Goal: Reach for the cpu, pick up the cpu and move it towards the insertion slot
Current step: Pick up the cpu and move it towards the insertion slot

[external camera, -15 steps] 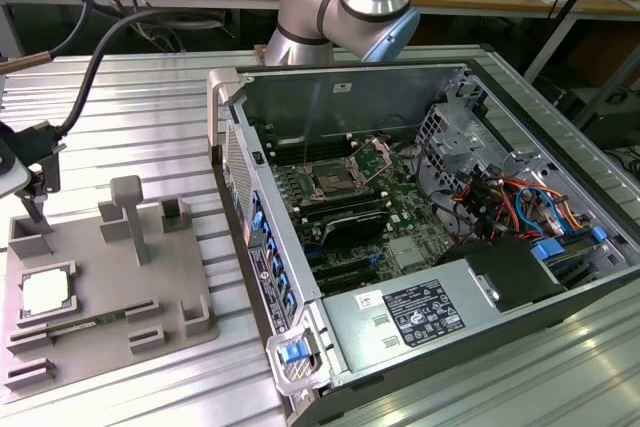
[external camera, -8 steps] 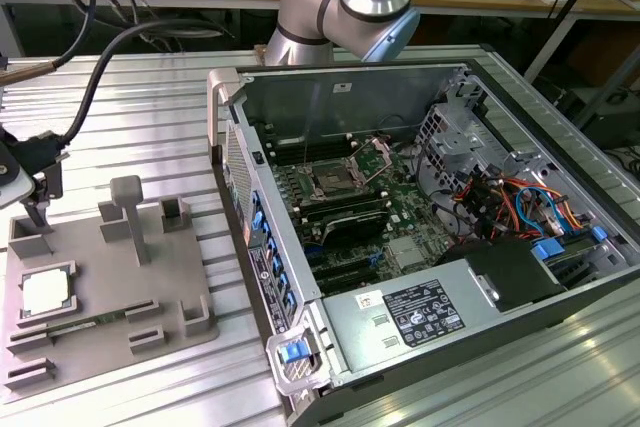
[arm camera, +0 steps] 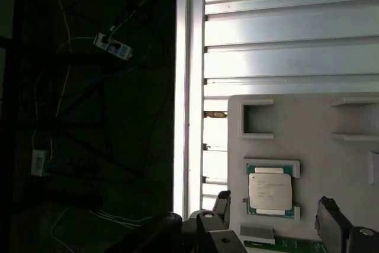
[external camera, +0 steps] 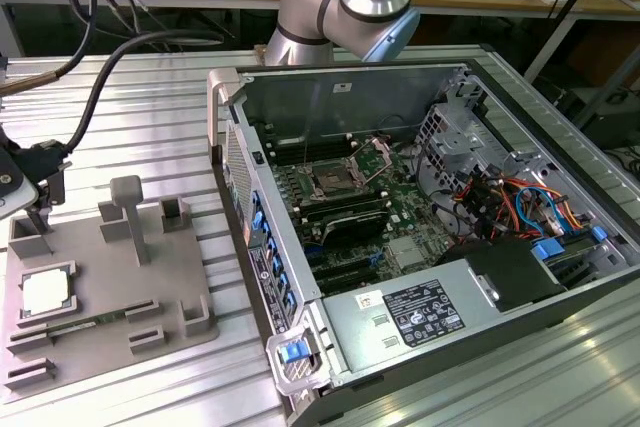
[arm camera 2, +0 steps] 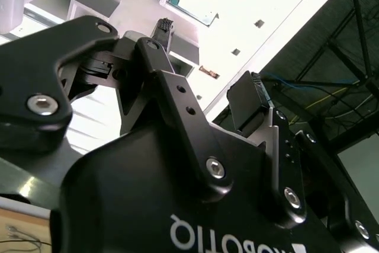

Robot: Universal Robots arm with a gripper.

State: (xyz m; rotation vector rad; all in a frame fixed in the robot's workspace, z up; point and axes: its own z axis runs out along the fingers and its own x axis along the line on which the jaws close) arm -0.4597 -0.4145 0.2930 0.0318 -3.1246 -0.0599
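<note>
Claw hangs spread above the cpu, fingers wider than its edges for clearance; the cpu lies in a grey tray recess that locates it.

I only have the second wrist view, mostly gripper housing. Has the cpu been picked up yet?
Observer: No. In the first wrist view the cpu lies in its pocket on the grey tray, ungripped.
Operator: Where's the gripper?
Observer: In the exterior view the gripper hangs above the tray, at the exterior view's left.
Operator: And the insertion slot?
Observer: The insertion slot sits inside the open case, to the exterior view's right of the tray.
</note>
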